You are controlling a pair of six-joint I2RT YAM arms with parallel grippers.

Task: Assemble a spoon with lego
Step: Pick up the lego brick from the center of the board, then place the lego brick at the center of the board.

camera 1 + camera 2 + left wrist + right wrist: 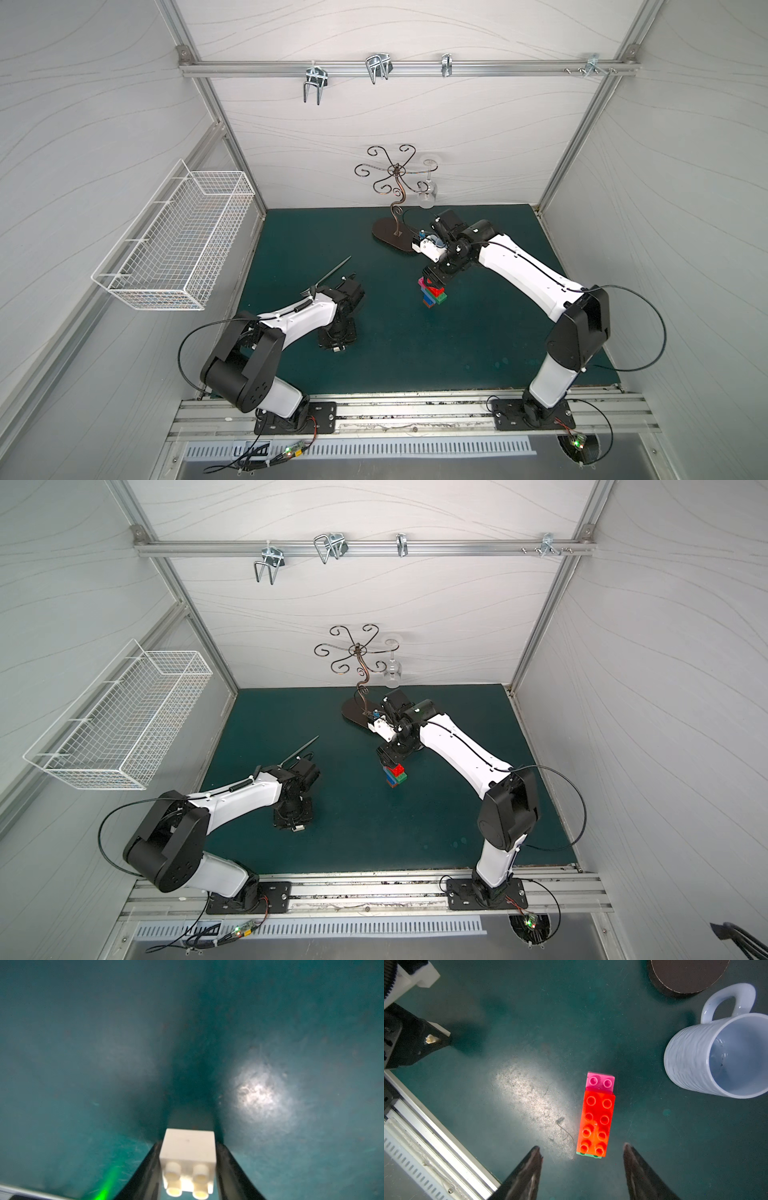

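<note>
The spoon (432, 293) (395, 776) is a multicoloured brick build standing on the green mat (395, 353) near its middle. From the right wrist view I look down on its long red brick (596, 1124), with a pink brick (600, 1082) past one end and a green edge (588, 1155) below. My right gripper (581, 1149) (432, 279) hangs open just above the build, touching nothing. My left gripper (188, 1147) (336, 336) points down at the mat left of centre. It is shut on a small white brick (188, 1153) whose studs face the camera.
A pale blue mug (716, 1057) sits close to the build, beside the dark base (687, 974) of a curly metal stand (390, 170) that holds a wine glass (428, 195). A thin silver fork (328, 274) lies behind my left arm. A wire basket (174, 241) hangs on the left wall.
</note>
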